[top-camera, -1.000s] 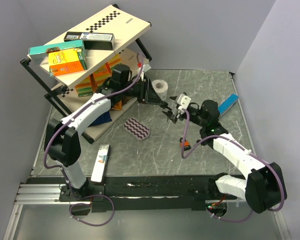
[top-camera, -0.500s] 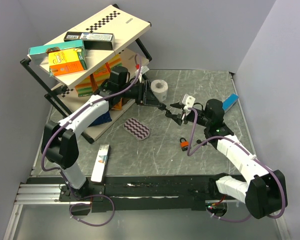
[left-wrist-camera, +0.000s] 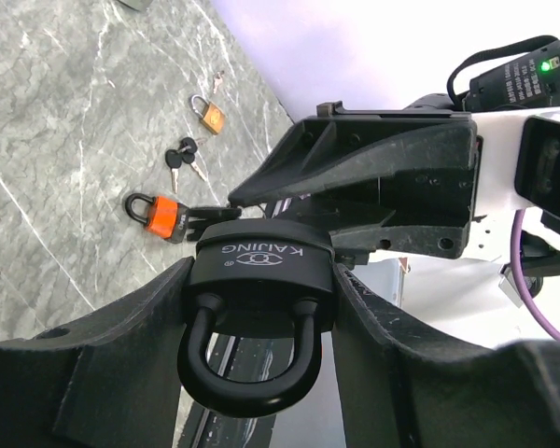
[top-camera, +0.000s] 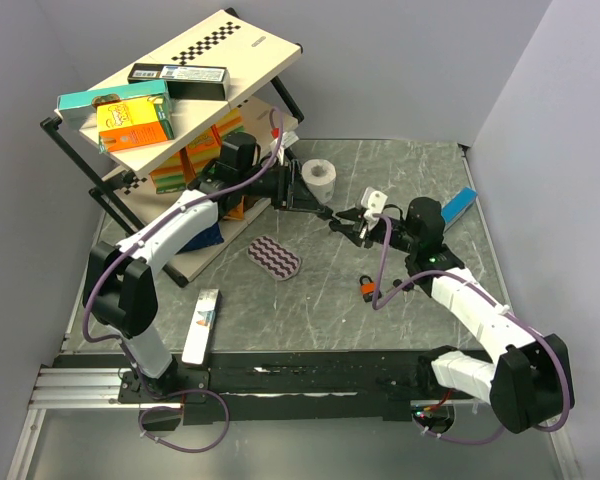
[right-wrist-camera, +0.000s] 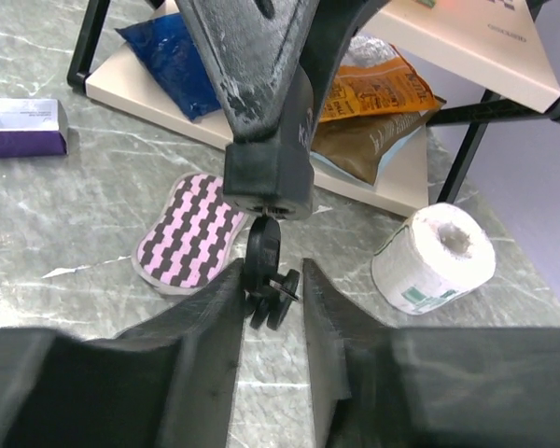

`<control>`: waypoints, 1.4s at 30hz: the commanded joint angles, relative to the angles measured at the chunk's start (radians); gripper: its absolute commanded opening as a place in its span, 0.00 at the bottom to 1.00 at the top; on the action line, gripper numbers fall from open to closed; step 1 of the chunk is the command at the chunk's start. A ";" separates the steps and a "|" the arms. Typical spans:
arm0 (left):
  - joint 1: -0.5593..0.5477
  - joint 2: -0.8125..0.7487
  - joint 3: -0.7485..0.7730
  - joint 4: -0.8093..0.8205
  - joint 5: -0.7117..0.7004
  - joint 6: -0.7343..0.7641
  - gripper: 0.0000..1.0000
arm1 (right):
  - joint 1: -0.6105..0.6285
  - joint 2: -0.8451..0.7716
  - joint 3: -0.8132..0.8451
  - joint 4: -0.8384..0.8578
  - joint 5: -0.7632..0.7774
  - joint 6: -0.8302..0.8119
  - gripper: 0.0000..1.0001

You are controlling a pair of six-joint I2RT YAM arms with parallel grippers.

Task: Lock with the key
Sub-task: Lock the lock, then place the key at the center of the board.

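Observation:
My left gripper is shut on a black padlock, held above the table with its shackle towards the wrist camera. The shackle sits down in the body. In the right wrist view the padlock hangs in front, with a black key stuck in its underside and spare keys on a ring beside it. My right gripper stands narrowly round the key bunch, and its fingers are still closing on it. In the top view the right gripper meets the left one at mid table.
An orange padlock lies on the table under the right arm, with loose keys and a brass padlock nearby. A toilet roll, a striped pad, a white box and a loaded rack stand left.
My right gripper stayed close to the padlock, narrowed its fingers and now sits round the key. The left arm has held nearly still.

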 commanded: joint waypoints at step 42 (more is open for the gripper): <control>0.078 -0.088 -0.018 -0.030 -0.042 0.115 0.01 | 0.021 -0.157 0.015 -0.739 0.052 -0.204 0.00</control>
